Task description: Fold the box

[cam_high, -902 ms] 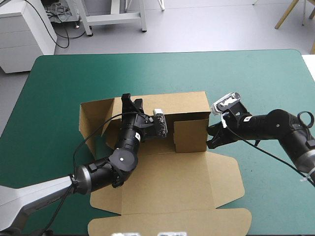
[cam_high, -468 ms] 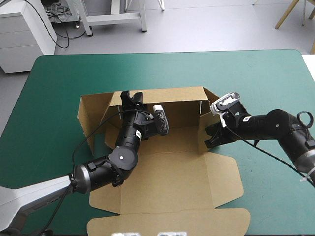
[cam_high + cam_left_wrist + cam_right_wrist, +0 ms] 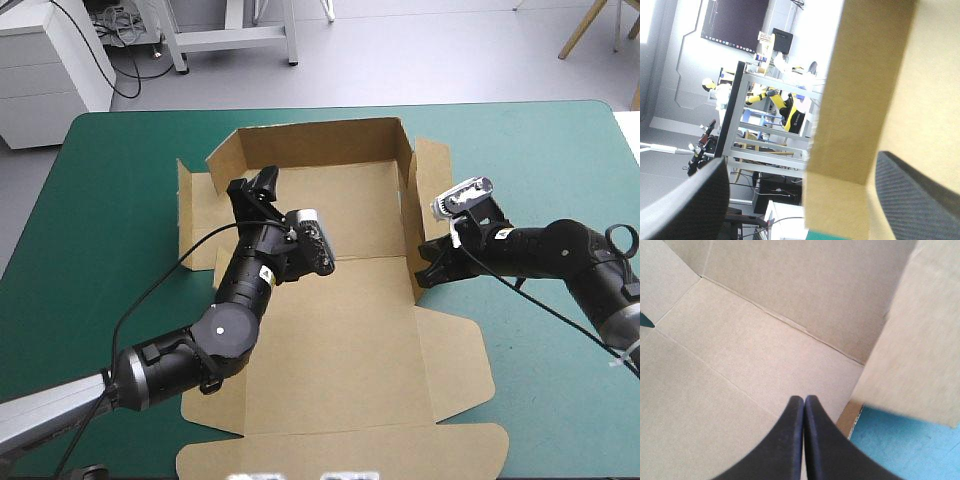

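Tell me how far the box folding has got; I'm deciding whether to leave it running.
Early on. Done: the box has its far wall and right wall standing. In hand: the open left gripper is empty above the far-left corner flap; the shut right gripper sits at the right wall's upper edge. Left: the left wall splays outward, nothing looks tucked, and the near panels lie flat.

Brown box [image 3: 340, 340], teal-green cover [image 3: 540, 170], black right pincer [image 3: 804, 399]
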Available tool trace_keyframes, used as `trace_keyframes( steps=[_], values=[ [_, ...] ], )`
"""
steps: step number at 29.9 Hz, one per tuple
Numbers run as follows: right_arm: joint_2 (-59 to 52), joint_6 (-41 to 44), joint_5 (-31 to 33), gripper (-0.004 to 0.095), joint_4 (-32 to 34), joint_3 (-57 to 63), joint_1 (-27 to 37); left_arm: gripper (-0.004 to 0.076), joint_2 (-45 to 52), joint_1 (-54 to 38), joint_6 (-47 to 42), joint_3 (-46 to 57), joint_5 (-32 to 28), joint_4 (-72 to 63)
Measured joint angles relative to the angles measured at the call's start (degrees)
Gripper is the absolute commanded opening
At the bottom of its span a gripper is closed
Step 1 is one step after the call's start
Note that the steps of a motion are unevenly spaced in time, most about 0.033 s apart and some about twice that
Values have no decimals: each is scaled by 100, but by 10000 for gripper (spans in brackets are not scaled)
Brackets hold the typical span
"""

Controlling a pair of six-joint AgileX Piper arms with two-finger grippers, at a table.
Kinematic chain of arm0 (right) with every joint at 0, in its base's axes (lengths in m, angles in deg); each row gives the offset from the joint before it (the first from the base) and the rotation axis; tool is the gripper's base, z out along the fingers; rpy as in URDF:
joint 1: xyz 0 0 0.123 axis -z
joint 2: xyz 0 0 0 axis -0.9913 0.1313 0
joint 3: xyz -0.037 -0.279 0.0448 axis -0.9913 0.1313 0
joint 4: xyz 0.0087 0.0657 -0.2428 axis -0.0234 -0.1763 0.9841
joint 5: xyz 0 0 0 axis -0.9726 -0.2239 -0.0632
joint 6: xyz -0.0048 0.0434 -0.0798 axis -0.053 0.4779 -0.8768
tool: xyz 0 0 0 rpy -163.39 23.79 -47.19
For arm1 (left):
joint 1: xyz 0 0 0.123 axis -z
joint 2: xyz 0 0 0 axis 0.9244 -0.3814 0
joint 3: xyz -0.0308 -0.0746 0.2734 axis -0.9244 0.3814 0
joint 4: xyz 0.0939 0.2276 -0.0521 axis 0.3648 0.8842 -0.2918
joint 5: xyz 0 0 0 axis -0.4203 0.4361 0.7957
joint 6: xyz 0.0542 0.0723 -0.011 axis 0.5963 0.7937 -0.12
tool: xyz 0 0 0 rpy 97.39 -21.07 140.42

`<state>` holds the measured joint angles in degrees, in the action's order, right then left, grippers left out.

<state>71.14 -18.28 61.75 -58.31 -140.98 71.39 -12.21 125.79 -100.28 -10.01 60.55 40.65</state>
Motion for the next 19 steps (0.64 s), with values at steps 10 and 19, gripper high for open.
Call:
trace_keyframes(
  steps=[10, 19],
  values=[
    [0, 11, 4, -16, 20, -248, 0, 568, 38, 0, 0, 0, 34, -86],
    [0, 52, 91, 7, 132, -273, 0, 543, 38, -39, 66, -232, -116, -700]
  ],
)
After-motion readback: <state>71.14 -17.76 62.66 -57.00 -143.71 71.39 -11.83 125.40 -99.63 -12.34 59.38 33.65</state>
